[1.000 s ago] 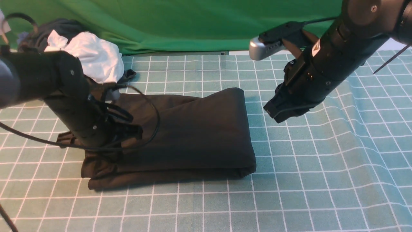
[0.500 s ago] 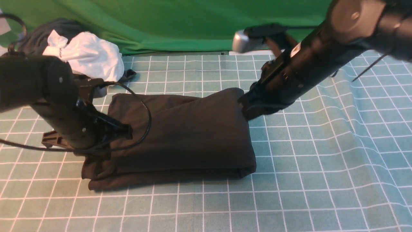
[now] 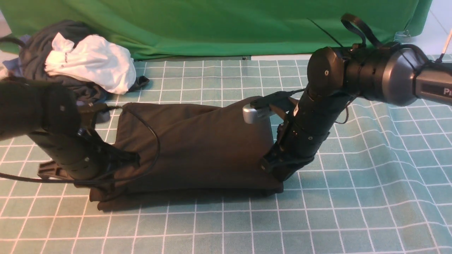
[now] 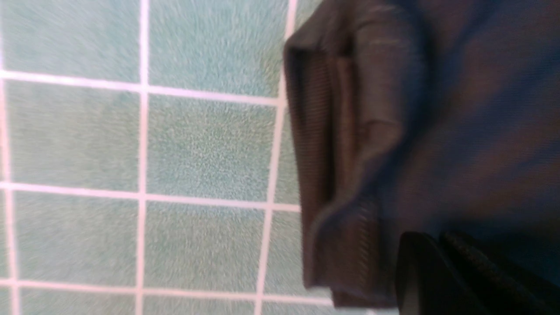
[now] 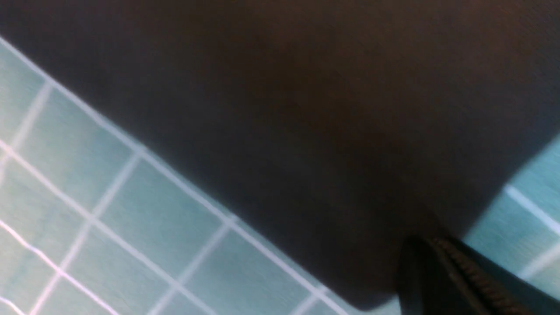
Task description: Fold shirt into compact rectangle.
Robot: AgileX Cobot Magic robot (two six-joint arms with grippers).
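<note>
The black shirt [image 3: 197,148] lies folded into a thick bundle in the middle of the green grid mat [image 3: 353,197]. Its ribbed edge [image 4: 350,175] shows in the left wrist view. My left gripper [image 4: 433,239] is shut, low at the bundle's left end, its tips resting against the cloth with nothing seen between them. My right gripper [image 5: 426,243] is shut too, pressed down by the shirt's near right corner [image 3: 277,185]. In the front view both sets of fingertips merge with the black fabric.
A dark grey garment [image 3: 46,38] bundled with a white one [image 3: 95,63] sits at the back left. A bright green cloth [image 3: 212,24] hangs along the back. The mat is wrinkled at the right [image 3: 406,141].
My right arm swung down from above the far right to the shirt's near right corner. My left arm moved slightly left. The shirt's top flattened a little.
</note>
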